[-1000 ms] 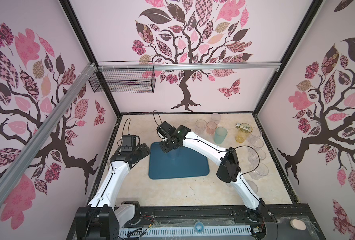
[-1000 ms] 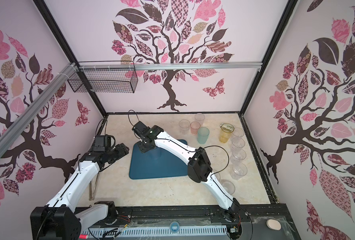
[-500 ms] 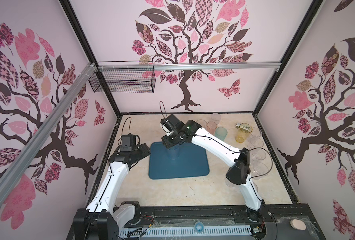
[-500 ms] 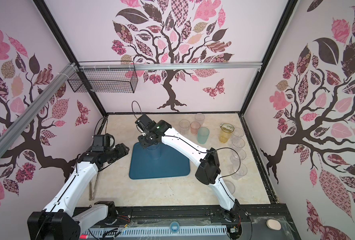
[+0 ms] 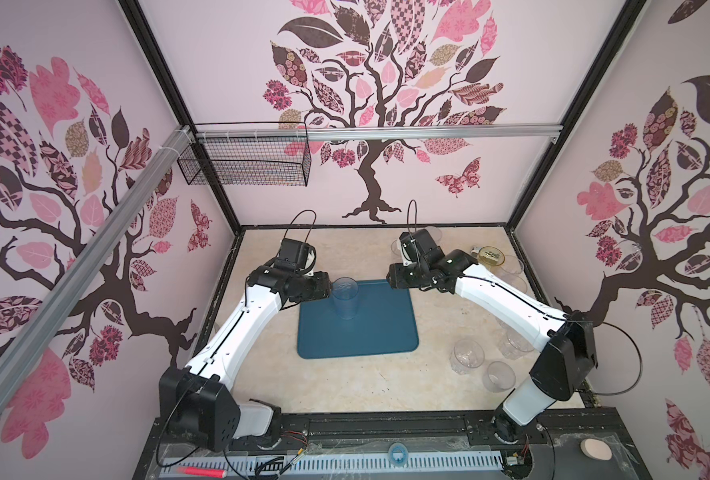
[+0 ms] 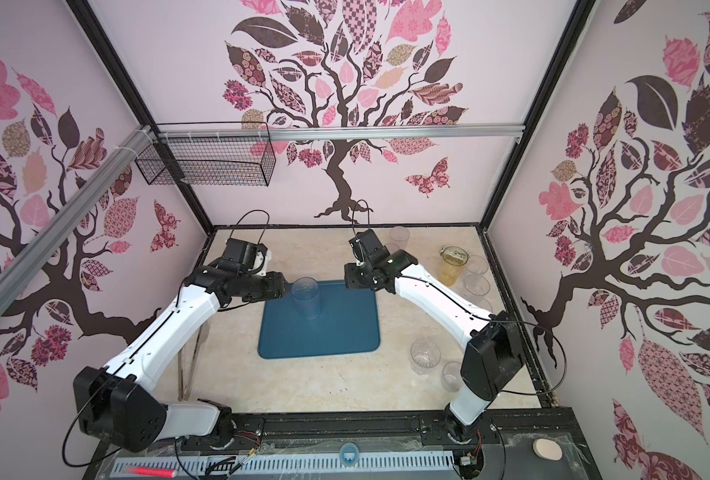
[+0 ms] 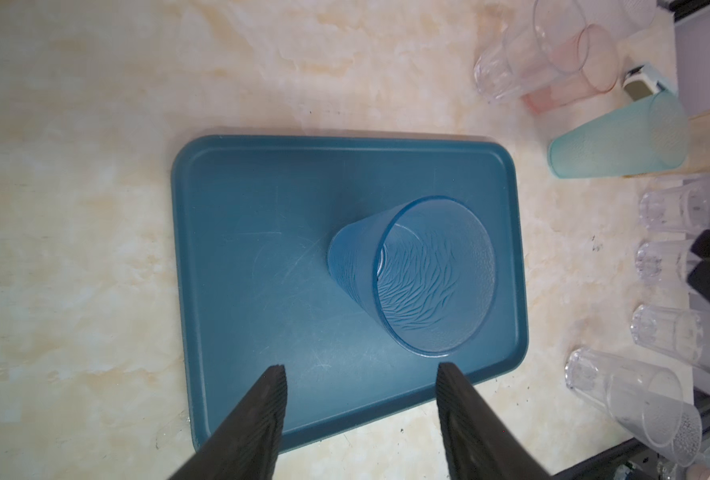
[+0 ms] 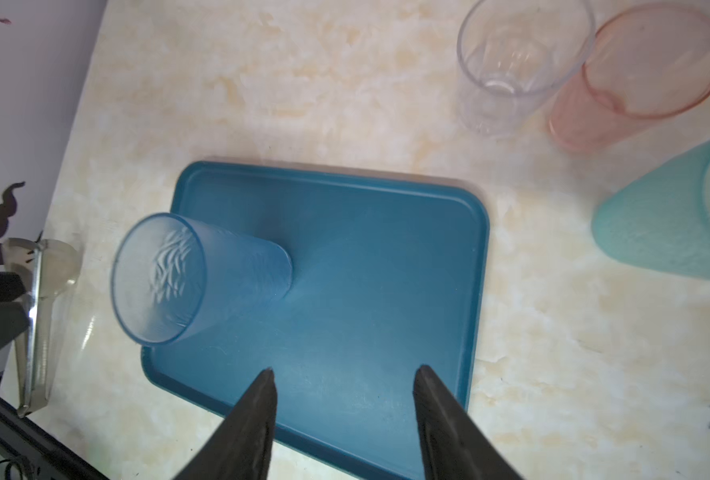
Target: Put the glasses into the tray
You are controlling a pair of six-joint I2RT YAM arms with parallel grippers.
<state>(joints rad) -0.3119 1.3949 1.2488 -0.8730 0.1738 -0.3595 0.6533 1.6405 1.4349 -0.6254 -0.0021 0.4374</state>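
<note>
Our right hand (image 5: 391,282) has drawn back to the tray (image 5: 370,332) edge, in a top view leaving the blue-grey glass (image 5: 346,297) upright on it; the left wrist view shows our left hand (image 7: 361,370) wide and empty, the right wrist view the right likewise, so we should take the clear glass (image 8: 507,75) without nudging the pink glass (image 8: 635,83) beside it.

One tray (image 7: 262,249), one blue glass (image 7: 428,274), one pink glass (image 8: 619,95), one teal glass (image 7: 611,145).
</note>
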